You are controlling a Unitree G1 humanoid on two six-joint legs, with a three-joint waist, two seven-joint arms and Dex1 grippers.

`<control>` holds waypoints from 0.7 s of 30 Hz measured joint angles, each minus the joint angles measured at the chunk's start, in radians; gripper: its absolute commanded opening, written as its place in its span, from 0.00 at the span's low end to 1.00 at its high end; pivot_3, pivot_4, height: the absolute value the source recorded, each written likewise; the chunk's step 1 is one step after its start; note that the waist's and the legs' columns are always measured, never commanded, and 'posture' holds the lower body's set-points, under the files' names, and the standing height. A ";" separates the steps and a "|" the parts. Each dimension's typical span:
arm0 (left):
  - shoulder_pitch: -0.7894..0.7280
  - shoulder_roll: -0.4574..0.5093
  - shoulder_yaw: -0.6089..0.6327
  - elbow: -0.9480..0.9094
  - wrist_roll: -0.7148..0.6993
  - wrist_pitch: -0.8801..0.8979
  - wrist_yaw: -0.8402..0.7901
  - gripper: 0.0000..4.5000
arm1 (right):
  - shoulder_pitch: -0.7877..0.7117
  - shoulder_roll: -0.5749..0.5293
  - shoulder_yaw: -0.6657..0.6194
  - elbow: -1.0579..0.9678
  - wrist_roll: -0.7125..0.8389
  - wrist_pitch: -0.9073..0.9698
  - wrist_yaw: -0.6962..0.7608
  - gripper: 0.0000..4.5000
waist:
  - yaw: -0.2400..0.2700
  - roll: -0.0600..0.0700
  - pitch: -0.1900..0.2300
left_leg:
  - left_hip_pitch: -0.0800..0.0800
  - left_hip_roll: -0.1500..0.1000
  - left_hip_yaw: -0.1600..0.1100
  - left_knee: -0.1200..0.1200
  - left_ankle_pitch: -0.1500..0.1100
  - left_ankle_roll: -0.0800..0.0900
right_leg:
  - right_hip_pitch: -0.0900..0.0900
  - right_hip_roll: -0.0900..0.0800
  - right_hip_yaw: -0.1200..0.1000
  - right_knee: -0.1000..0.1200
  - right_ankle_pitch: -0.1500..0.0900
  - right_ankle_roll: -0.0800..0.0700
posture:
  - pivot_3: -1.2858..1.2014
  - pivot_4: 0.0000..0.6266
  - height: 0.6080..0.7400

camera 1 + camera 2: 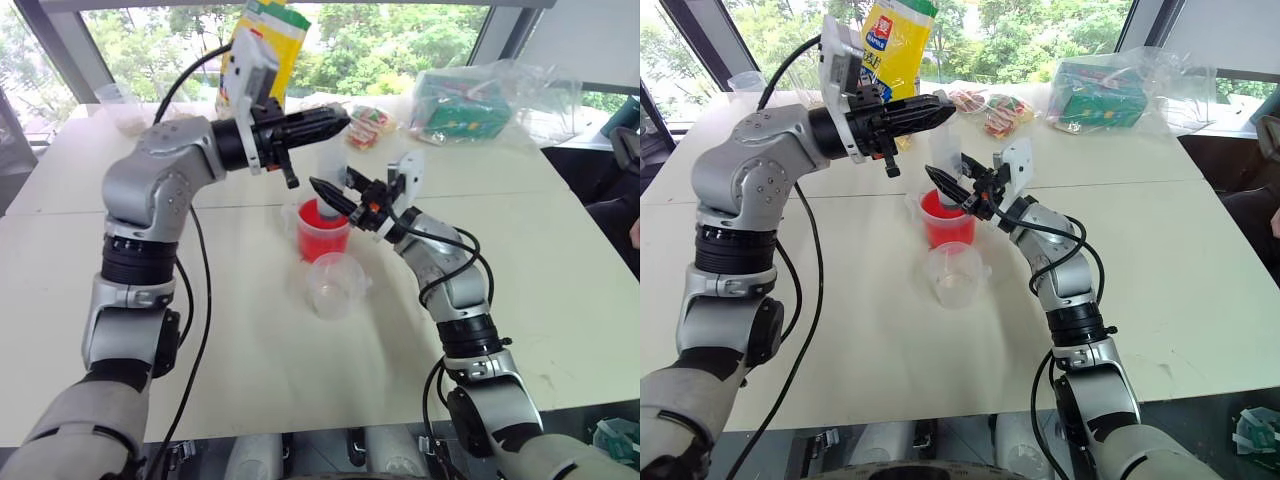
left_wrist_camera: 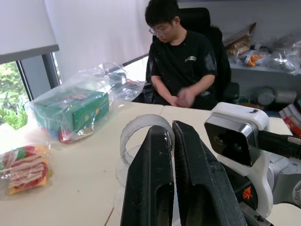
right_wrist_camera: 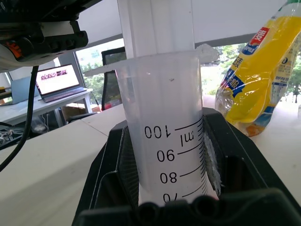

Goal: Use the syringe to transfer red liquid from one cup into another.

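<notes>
Right gripper is clamped on the barrel of the syringe, which stands upright with its lower end inside the red cup; this cup sits just below the gripper, and the small clear cup is beside it on the tabletop, on the side nearer to the robot. The syringe is rigid, smooth plastic, probably light and a little slippery, so I judge the barrel under the flange to be the good place to hold, and the round plunger top the place to pull. The red liquid can spill if the cup is pushed, because such a cup is thin and tips easily.

Left gripper has its jaws almost together, only a thin gap between them, at the plunger top; if it really grips it I cannot tell. Its arm reaches across from the left, nearly level, above the right gripper. The right forearm rises obliquely toward the cups.
</notes>
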 measured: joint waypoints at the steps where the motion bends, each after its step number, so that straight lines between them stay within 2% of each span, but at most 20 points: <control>1: 0.009 0.004 -0.001 -0.019 0.000 0.000 -0.003 0.42 | -0.001 0.002 0.000 -0.002 0.001 0.005 -0.002 0.33 | -0.001 0.000 0.000 | 0.000 0.000 0.000 0.000 0.000 0.000 | 0.000 0.000 0.000 0.000 0.000 0.000 | 0.52 0.24 1.00; 6: 0.057 0.035 -0.003 -0.078 -0.011 0.001 -0.040 0.90 | -0.009 0.005 0.003 -0.004 0.002 0.038 -0.007 0.33 | -0.001 0.000 0.000 | 0.000 0.000 0.000 0.000 0.000 0.000 | 0.000 0.000 0.000 0.000 0.000 0.000 | 0.52 0.24 1.00; 14: 0.153 0.164 0.059 -0.148 -0.058 0.031 -0.087 0.90 | -0.056 -0.002 -0.008 -0.004 0.016 0.089 -0.003 0.33 | 0.000 0.000 0.000 | 0.000 0.000 0.000 0.000 0.000 0.000 | 0.000 0.000 0.000 0.000 0.000 0.000 | 0.52 0.24 1.00; 21: 0.203 0.222 0.099 -0.156 -0.089 0.084 -0.080 0.90 | -0.117 -0.004 -0.041 -0.004 0.042 0.088 -0.004 0.33 | 0.000 0.000 0.001 | 0.000 0.000 0.000 0.000 0.000 0.000 | 0.000 0.000 0.000 0.000 0.000 0.000 | 0.52 0.24 1.00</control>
